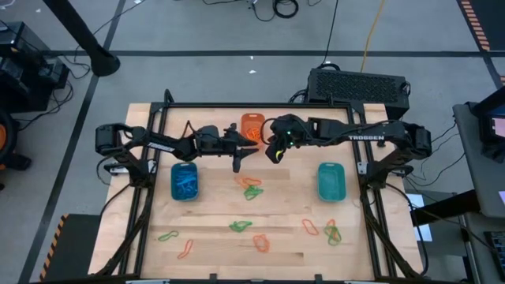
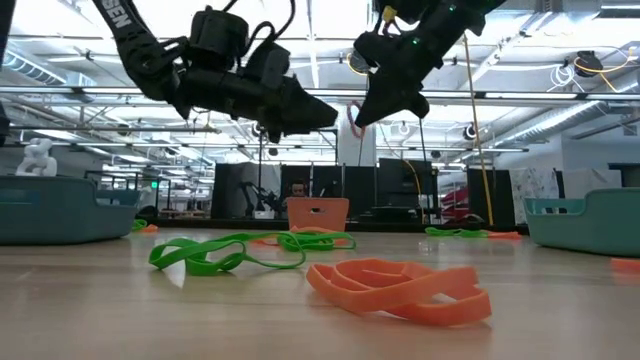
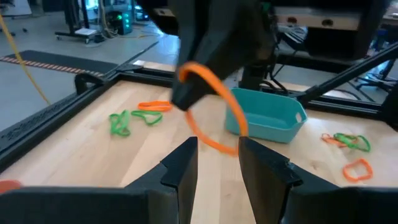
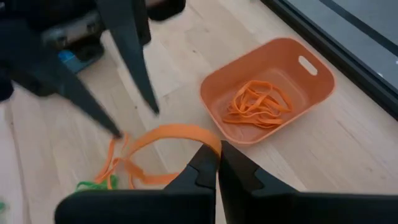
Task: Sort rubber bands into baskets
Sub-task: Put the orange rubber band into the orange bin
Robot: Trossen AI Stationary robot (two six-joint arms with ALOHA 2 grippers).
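Observation:
My right gripper (image 4: 217,163) is shut on an orange rubber band (image 4: 163,134), up in the air near the orange basket (image 4: 267,99), which holds several orange bands. In the high view it (image 1: 274,151) hangs just near of that basket (image 1: 252,126). My left gripper (image 3: 217,163) is open and empty, close beside it (image 1: 237,162), facing the held band (image 3: 211,106). The blue basket (image 1: 185,181) stands at the left and the teal basket (image 1: 331,181) at the right. Loose orange and green bands (image 1: 251,188) lie on the table. My right gripper pinches the orange band between its two fingertips at one spot on the loop (image 4: 210,144). The fingers slant down from above. The band hangs below them as an open loop (image 3: 214,118), clear of the table.
More loose bands lie toward the near edge (image 1: 241,226), (image 1: 331,231), (image 1: 175,241). In the low view a green band (image 2: 205,255) and an orange one (image 2: 400,290) lie close to the camera. Black frame rails (image 1: 146,197) run along both sides of the table.

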